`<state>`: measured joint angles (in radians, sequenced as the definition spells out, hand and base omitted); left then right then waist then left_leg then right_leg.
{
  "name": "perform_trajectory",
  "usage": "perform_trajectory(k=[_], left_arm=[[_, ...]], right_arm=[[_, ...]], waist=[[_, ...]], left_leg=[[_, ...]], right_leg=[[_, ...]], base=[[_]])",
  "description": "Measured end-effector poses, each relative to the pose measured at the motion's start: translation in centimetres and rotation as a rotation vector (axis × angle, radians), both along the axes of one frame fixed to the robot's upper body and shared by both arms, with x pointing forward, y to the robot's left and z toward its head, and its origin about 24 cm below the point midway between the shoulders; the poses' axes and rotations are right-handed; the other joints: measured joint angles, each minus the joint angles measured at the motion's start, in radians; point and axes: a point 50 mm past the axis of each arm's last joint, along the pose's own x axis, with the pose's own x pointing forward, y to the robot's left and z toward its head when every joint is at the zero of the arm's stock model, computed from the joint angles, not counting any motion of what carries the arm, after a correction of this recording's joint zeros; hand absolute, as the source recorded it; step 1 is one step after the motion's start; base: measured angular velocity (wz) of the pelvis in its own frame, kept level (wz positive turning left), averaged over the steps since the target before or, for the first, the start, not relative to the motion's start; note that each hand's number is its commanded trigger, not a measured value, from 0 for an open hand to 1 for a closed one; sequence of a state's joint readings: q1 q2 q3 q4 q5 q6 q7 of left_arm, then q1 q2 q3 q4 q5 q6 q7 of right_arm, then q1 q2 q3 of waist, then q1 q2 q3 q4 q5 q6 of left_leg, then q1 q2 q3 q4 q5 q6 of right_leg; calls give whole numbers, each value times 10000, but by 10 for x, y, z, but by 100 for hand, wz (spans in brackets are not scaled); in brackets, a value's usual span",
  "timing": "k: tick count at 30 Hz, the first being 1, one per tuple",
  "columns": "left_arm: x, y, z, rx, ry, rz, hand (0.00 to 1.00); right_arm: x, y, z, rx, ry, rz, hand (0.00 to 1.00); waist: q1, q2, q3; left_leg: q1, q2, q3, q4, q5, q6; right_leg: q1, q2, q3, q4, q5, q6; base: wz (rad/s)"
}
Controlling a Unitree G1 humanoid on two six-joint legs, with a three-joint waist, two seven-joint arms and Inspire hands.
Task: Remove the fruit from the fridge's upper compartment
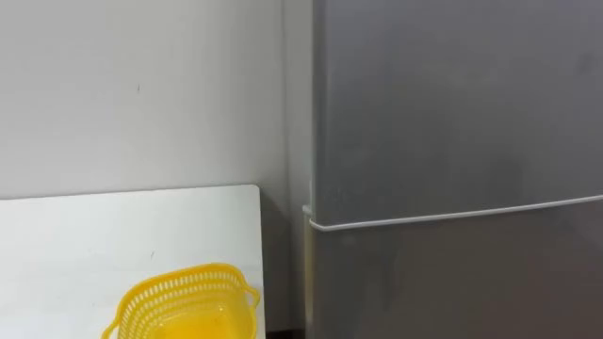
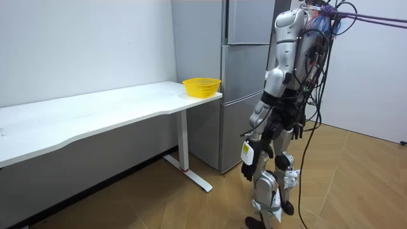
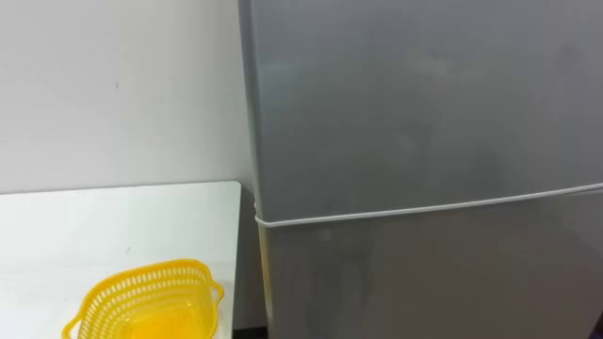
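The fridge fills the right of the eye views with both doors shut, the upper door above a pale seam. A yellow basket sits on the white bench at lower left. In the room view the robot stands facing the fridge, its left hand hanging low beside its thigh and holding nothing; I cannot tell how its fingers are set.

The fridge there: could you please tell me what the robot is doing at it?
Nothing is being handled yet. The robot stands in front of the fridge, which is shut top and bottom. Its left hand hangs low by its leg, well away from the fridge. A yellow basket sits on the end of the white table, which stands right beside the fridge. The retrieval has not visibly begun.
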<state>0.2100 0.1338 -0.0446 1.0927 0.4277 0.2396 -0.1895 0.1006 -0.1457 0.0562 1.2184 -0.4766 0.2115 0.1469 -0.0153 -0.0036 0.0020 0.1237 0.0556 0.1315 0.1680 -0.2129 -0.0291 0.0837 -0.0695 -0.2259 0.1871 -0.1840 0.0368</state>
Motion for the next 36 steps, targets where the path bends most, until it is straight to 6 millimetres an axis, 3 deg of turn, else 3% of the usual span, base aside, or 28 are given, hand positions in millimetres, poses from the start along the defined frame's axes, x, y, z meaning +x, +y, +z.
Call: perform_trajectory(k=[15,20,27,30,36], left_arm=[[2,0,0,78,-74,101,0],[1,1,0,10,-232,899,0],[-16,3,-1,278,-371,4317,0],[-30,3,-1,583,-334,6911,0],[-45,5,1,1721,-305,10451,0]], right_arm=[[-1,0,0,-71,-53,-385,0],[-2,0,0,-137,-98,-384,0],[0,1,0,-173,-191,-462,0],[-1,0,0,-243,-294,-647,0],[-6,-2,0,-398,-342,-990,0]], waist=[[5,0,-30],[4,11,-41],[76,-6,-37],[201,-13,-24],[432,-37,29]], left_leg=[[23,11,8,-23,-19,-23],[19,12,6,-19,-18,-23],[21,9,-3,-10,-19,-23],[6,7,-37,32,-19,-23],[-87,29,-50,300,-19,-23]], right_leg=[[34,12,-10,8,-2,-4],[37,13,-4,2,-2,-4],[37,-2,-23,-1,-3,-5],[35,-7,-32,-2,-2,-5],[62,-17,-163,-2,15,-33]], base=[[0],[0],[0],[1],[4]])
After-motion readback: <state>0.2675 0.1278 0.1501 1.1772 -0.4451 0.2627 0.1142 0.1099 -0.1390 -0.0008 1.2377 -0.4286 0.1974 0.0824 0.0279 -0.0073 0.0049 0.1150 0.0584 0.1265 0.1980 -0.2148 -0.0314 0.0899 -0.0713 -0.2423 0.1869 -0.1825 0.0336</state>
